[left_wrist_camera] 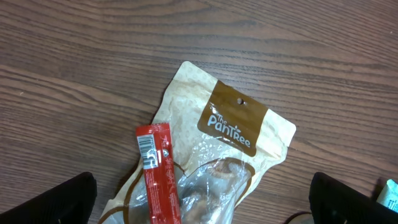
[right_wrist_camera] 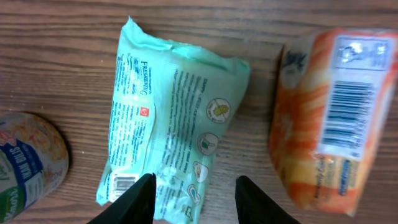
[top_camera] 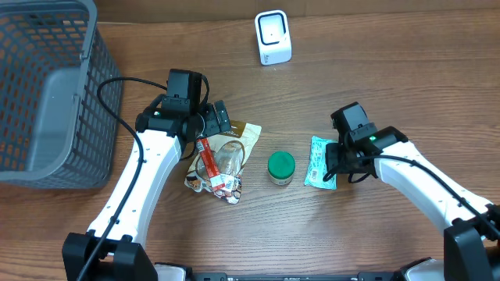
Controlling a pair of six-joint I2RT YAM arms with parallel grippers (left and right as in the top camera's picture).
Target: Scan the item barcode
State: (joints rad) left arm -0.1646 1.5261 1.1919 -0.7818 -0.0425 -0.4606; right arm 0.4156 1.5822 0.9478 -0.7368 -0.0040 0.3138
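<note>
The white barcode scanner point(top_camera: 273, 37) stands at the back of the table. A teal packet point(right_wrist_camera: 171, 112) lies flat with a small barcode point(right_wrist_camera: 124, 182) at its near corner. My right gripper point(right_wrist_camera: 199, 202) hangs open just above the packet's near end, one finger over the wrapper, the other over bare wood, gripping nothing. In the overhead view the teal packet point(top_camera: 319, 160) lies beside my right gripper point(top_camera: 332, 160). My left gripper point(left_wrist_camera: 200, 208) is wide open over a tan Pantree snack bag point(left_wrist_camera: 233, 124) with a red stick pack point(left_wrist_camera: 160, 180) lying on it.
An orange packet point(right_wrist_camera: 329, 118) with a barcode lies right of the teal one. A green-lidded jar point(top_camera: 281, 166) stands between the two arms. A grey plastic basket point(top_camera: 47, 94) fills the far left.
</note>
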